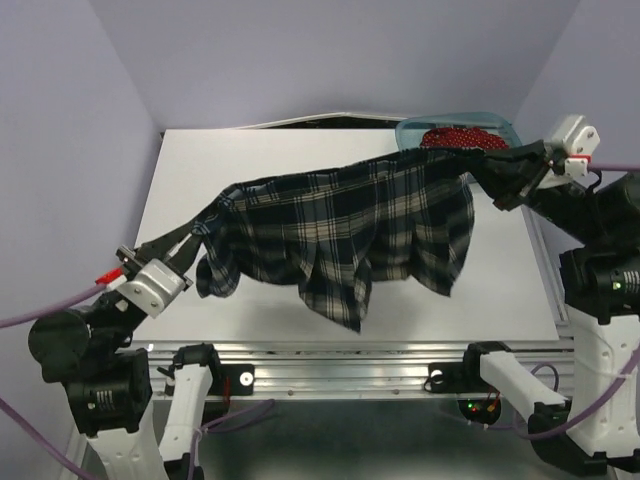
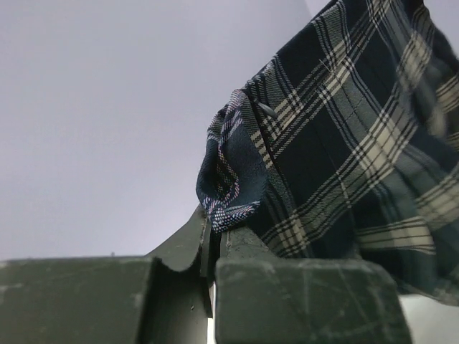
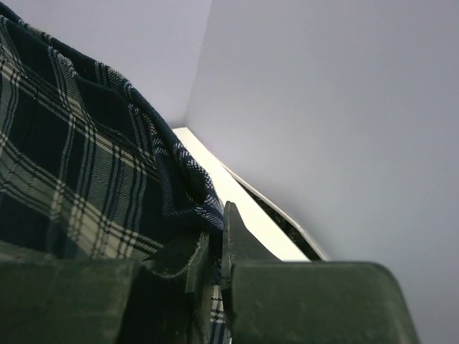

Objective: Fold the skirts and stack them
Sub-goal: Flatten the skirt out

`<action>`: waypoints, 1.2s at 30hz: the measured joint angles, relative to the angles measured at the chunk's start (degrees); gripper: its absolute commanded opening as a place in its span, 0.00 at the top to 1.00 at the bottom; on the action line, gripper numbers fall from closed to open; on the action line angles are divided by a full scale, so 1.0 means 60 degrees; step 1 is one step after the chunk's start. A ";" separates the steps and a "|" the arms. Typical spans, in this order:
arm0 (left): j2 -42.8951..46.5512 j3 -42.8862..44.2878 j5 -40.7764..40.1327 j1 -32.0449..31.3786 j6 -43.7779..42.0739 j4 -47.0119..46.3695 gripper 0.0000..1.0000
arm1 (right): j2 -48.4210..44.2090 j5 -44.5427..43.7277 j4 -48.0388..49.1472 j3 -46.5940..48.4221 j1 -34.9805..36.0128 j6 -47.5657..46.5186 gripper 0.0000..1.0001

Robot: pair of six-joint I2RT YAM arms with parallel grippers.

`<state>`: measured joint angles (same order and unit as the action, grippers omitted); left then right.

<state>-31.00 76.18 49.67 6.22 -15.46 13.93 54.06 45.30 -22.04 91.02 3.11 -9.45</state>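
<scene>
I held the plaid skirt [image 1: 350,230] stretched in the air between my two claws, above the white table [image 1: 200,170]. My left claw [image 1: 203,227] was clenched on one end of the waistband, at the near left of the table. Its wrist view showed a bunched corner of plaid cloth pinched between the two dark fingers [image 2: 237,247]. My right claw [image 1: 478,172] was clenched on the other end of the waistband, at the far right, and its own wrist view showed the cloth edge caught between its fingers [image 3: 233,236]. The waistband ran as a nearly straight line from the near left to the far right. The pleated navy-and-green cloth hung from it in uneven folds, lowest toward the near edge of the table. I could not tell whether the hem touched the table. Behind my right claw, the red dotted skirt [image 1: 462,137] lay crumpled inside a teal tub [image 1: 507,124] at the far right corner of the table.
</scene>
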 measured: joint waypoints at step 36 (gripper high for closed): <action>-0.5493 0.3111 -0.5315 -0.4120 0.0262 0.0798 1.00 | 0.5490 -0.4087 -0.0994 0.5013 0.2441 0.0149 0.99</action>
<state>-63.96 94.85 17.78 -18.50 -13.89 18.72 87.00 20.78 -28.01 121.10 17.76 -8.56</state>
